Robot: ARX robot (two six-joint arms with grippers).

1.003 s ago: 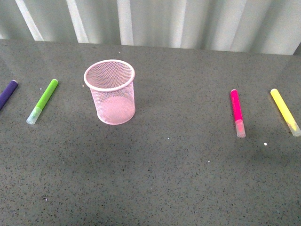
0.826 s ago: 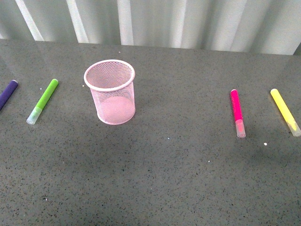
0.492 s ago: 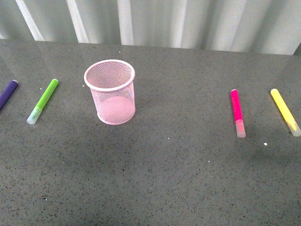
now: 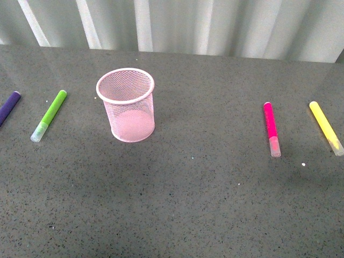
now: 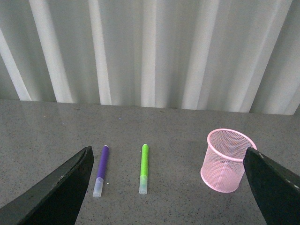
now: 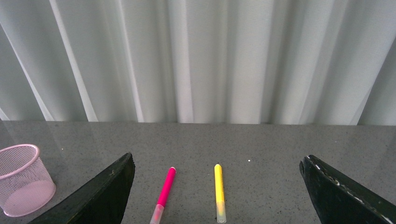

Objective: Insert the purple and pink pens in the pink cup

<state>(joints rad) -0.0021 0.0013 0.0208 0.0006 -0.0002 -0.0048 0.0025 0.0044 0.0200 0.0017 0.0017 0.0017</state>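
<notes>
Surface: dark grey speckled table [image 4: 188,204], flat, with a few pale flecks. Backdrop: pale pleated curtain [image 4: 215,27] hanging along the far edge.

Left gripper [image 5: 167,151]: spread wide. Its two dark fingers [image 5: 61,192] stand well apart, hold nothing and touch nothing. They are raised above the table, with items lying ahead of them.

Right gripper [image 6: 215,158]: likewise spread wide. Its fingers [image 6: 98,196] are empty and clear of every item.

Neither arm shows in the front view.

Items, left to right:

1. Purple pen [image 4: 9,107]: dark purple barrel lying flat, cut off by the frame edge in the front view. The left wrist view shows a pale translucent cap on the near end. It lies ahead of the left gripper, just inside one finger.

2. Green marker [image 4: 49,114]: lime barrel with a clear cap, lying flat roughly midway between the left fingers, beside the purple pen but apart from it.

3. Pink cup [image 4: 131,121]: pale pink wire mesh with a solid rolled rim, upright, nothing inside. It stands close by the tip of the other left finger. In the right wrist view it sits outside the gap between the right fingers.

4. Pink pen [image 4: 271,129]: hot pink barrel, pale translucent cap pointing toward the robot, lying flat. It lies between the right fingers, well apart from the cup.

5. Yellow marker [image 4: 325,128]: lying flat beside the pink pen, not touching it, also between the right fingers.
</notes>
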